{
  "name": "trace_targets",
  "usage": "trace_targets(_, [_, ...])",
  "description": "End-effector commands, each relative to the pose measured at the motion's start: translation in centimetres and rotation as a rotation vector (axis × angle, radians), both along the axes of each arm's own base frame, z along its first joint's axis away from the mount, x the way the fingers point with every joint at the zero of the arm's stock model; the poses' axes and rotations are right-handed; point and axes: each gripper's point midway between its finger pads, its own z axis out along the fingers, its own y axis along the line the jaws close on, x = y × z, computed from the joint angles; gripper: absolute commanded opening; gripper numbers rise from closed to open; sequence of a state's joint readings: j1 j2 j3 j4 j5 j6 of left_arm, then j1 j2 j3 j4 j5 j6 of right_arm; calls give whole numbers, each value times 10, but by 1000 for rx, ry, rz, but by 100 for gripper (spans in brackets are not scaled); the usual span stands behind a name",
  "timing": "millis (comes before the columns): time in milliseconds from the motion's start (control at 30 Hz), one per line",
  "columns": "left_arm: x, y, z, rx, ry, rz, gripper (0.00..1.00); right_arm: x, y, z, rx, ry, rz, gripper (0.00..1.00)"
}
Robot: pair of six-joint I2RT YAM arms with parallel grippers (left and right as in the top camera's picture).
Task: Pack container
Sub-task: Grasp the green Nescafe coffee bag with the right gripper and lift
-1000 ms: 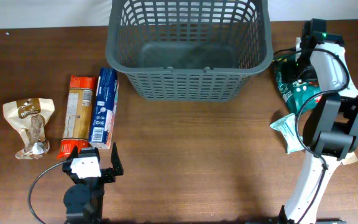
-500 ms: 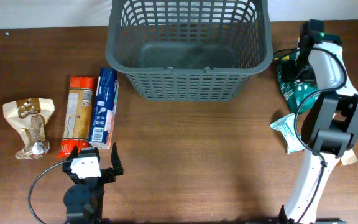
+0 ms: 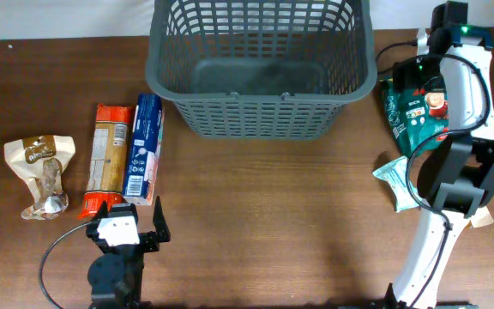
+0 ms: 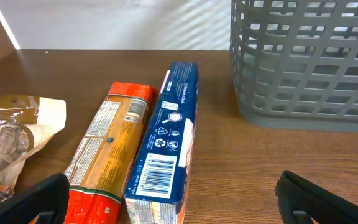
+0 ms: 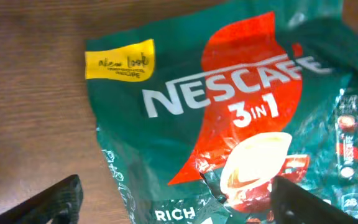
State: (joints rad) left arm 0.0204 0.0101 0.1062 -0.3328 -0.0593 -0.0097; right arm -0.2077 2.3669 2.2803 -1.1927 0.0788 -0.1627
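1. The table (image 3: 273, 215) is dark brown with a wood grain, and it stretches wide from side to side.
2. Beyond its far edge stands a plain white wall (image 4: 117, 25).
3. Faint slanted bands of light and shadow cross that wall.

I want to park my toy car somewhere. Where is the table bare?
Biggest bare patch: the table in front of the basket, between the blue box and the pale green packet. The basket's inside looks bare too. Crowded: the left, with blue box, orange packet and brown bag; the right, around the Nescafe bag.
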Motion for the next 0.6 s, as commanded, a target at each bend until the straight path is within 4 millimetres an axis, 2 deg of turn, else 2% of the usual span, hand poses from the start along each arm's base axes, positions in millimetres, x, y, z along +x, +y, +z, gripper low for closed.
trace_targets(0, [0, 2, -1, -7, -2, 14, 99, 4, 7, 25, 57, -61, 130, 94])
trace_targets(67, [0, 2, 0, -7, -2, 14, 99, 3, -7, 26, 66, -76, 104, 94])
trace_targets(167, [0, 2, -1, -7, -2, 14, 99, -3, -40, 28, 77, -99, 49, 95])
trace_targets(267, [0, 2, 0, -7, -2, 14, 99, -10, -66, 30, 153, -142, 1, 95])
trace_targets(367, [0, 2, 0, -7, -2, 14, 99, -16, -83, 33, 204, -180, 23, 96])
trace_targets(567, [0, 2, -1, -7, -2, 14, 99, -29, -121, 36, 237, -230, -45, 96])
